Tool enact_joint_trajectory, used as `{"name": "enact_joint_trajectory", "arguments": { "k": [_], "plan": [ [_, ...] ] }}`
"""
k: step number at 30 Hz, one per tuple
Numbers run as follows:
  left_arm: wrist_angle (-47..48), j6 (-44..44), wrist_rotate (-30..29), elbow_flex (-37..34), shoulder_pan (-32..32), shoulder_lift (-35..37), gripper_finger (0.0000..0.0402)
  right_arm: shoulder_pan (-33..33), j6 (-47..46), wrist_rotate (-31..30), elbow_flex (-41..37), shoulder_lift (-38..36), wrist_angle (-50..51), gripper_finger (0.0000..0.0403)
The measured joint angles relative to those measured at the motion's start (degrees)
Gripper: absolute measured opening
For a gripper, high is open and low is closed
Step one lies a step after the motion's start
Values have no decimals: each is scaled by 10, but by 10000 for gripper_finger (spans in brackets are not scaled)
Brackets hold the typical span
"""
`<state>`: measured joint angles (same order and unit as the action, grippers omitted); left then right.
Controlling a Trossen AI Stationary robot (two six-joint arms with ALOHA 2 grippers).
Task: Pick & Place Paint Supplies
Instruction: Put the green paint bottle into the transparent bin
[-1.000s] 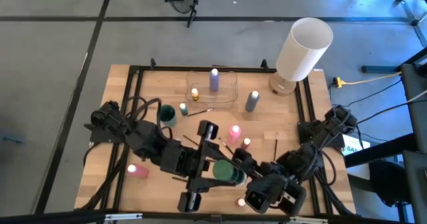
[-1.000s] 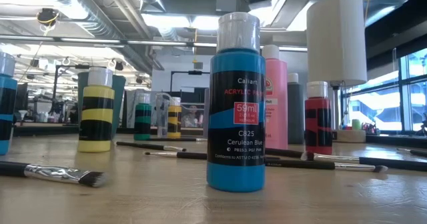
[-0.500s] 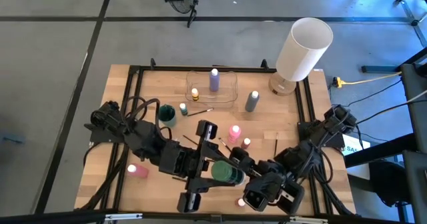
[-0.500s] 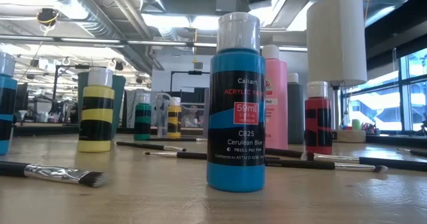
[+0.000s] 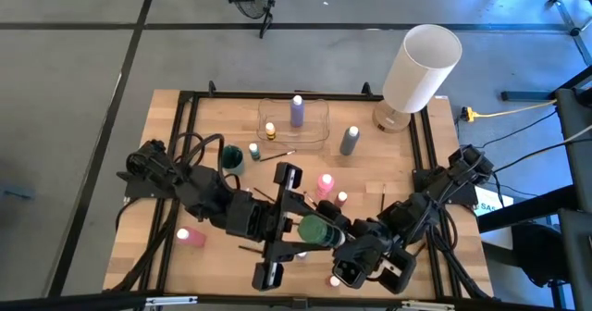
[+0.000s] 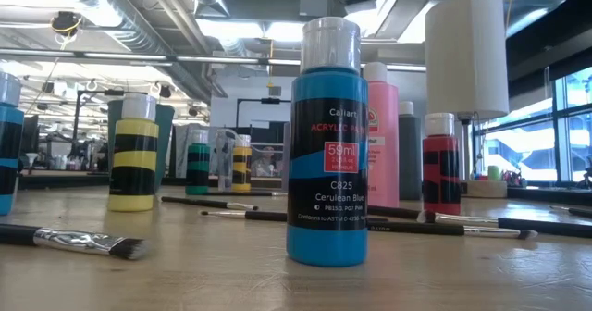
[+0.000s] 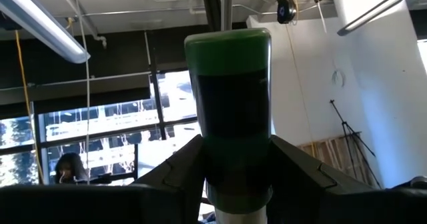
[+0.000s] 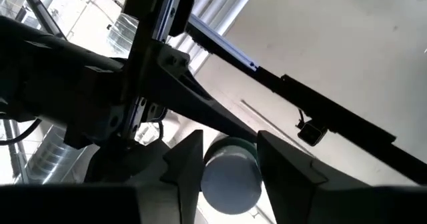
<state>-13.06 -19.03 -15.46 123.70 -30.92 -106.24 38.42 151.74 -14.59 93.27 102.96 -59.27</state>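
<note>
The wooden table [image 5: 185, 154] fills the middle of the high view, with the white cylindrical lamp [image 5: 421, 68] at its upper right. Both dark arms reach in from the lower corners and meet in the lower middle of the frame, held high over the front part of the table. The left gripper [image 5: 298, 230] points toward the right and is closed on a green bottle [image 5: 319, 230]; in the left wrist view this green bottle [image 7: 230, 111] stands upright between the two dark fingers [image 7: 175, 167], which press on its sides. The right gripper [image 5: 339, 240] comes from the lower right and meets the same bottle at its other end. In the right wrist view the pale round end of the bottle [image 8: 230, 177] sits between the two fingers [image 8: 190, 161], with the jaws standing part open around it; I cannot tell if they touch it. A clear tray [image 5: 314, 130] in the upper middle holds a purple bottle [image 5: 297, 110] and a small yellow bottle [image 5: 270, 129]. Near it stand a grey bottle [image 5: 350, 140], a pink bottle [image 5: 325, 184] and a thin paintbrush [image 5: 280, 155].
</note>
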Motion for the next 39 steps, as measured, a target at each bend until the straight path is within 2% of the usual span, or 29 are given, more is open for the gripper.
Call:
{"name": "enact_joint_trajectory", "arguments": {
  "k": [39],
  "plan": [
    [11,13,-14,0,-10,-1,141,19,-4,-56,0,1,-5,141]
  ]
}}
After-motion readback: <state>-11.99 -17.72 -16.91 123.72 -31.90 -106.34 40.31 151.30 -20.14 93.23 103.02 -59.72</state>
